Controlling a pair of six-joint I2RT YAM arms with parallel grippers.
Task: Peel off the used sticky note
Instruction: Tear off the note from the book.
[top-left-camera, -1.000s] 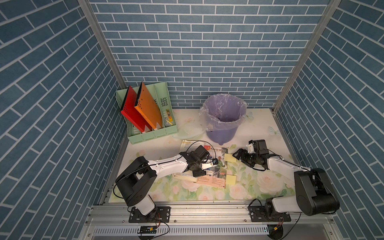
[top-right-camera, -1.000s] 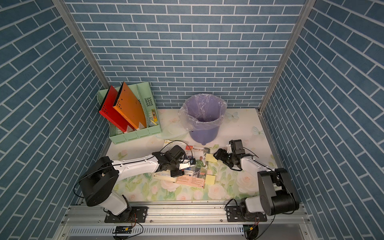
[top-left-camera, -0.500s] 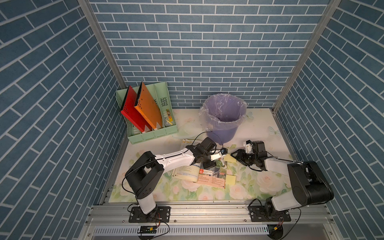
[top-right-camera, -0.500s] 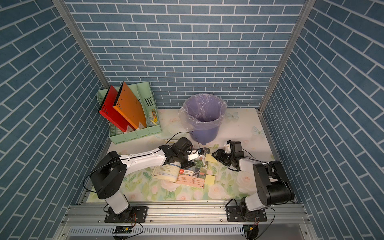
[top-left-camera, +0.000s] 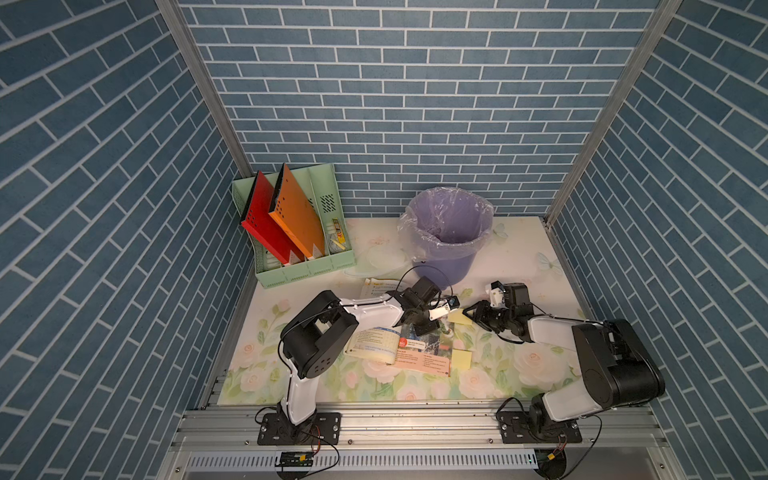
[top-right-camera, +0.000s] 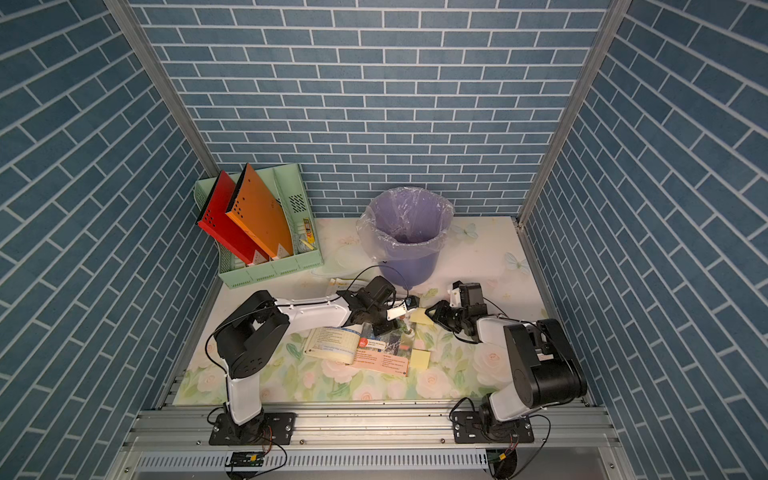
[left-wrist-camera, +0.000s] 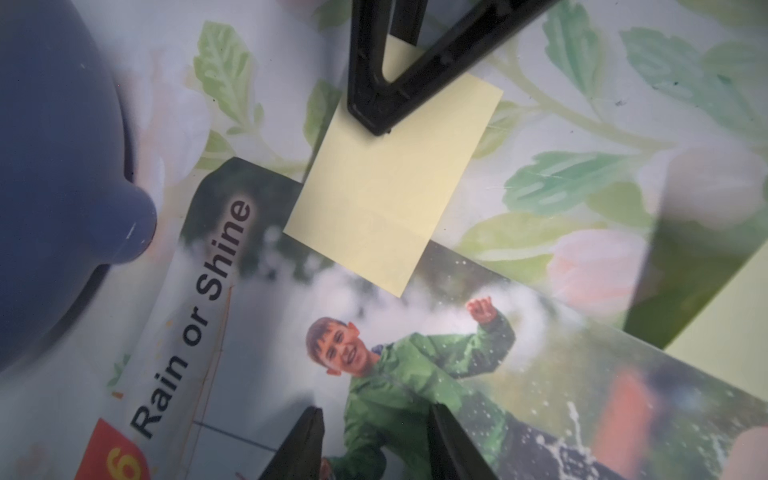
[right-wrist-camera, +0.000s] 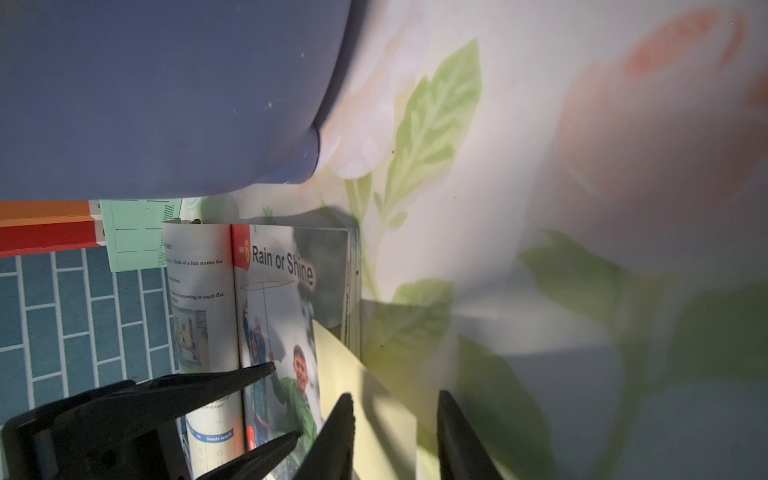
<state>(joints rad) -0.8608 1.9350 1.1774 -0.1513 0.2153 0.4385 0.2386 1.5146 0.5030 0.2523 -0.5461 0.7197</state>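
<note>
Finds the left gripper (left-wrist-camera: 374, 407) low over the picture page of the open book (top-left-camera: 374, 345), fingertips a narrow gap apart, with nothing between them but the printed boy in green. Holds nothing there.

Shows the sticky note (left-wrist-camera: 395, 187), pale yellow, just ahead of those fingertips. Has its near edge lying on the corner of the page and its far end raised off the floral table (top-left-camera: 291, 365) toward the right gripper (right-wrist-camera: 395, 395). Places that far end between the right gripper's fingers.

Leaves the grip itself unclear: a small gap in the right wrist view, tips seeming to meet on the note's edge in the left wrist view. Cannot tell whether pinched.

Sets the purple bin (top-left-camera: 446, 257) just beyond both grippers. Puts a second yellow pad (top-left-camera: 462, 358) on the table on the near side of the right gripper, just beside the book.
</note>
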